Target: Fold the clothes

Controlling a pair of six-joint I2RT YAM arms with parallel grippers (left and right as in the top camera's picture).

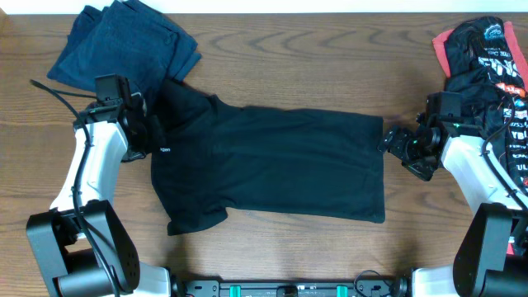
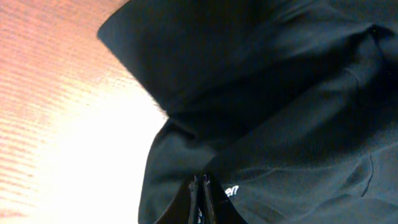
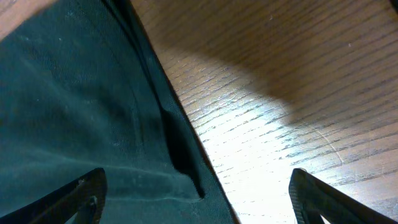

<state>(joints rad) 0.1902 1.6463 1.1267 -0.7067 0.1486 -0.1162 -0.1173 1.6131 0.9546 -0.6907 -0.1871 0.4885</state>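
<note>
A black short-sleeved shirt (image 1: 272,161) lies spread flat across the middle of the wooden table, collar to the left and hem to the right. My left gripper (image 1: 153,134) is shut at the shirt's left edge, its tips (image 2: 200,180) hovering above the fabric beside a small white logo (image 2: 231,190). My right gripper (image 1: 394,142) is open at the hem. In the right wrist view the right gripper (image 3: 199,199) straddles the hem edge (image 3: 180,146), one finger (image 3: 84,196) over the cloth, the other (image 3: 314,199) over bare wood. It holds nothing.
A folded dark blue garment (image 1: 124,41) lies at the back left, just behind the left arm. A heap of black clothes with pink-red trim and white lettering (image 1: 487,58) sits at the right edge, behind the right arm. Bare wood (image 1: 330,74) shows behind the shirt.
</note>
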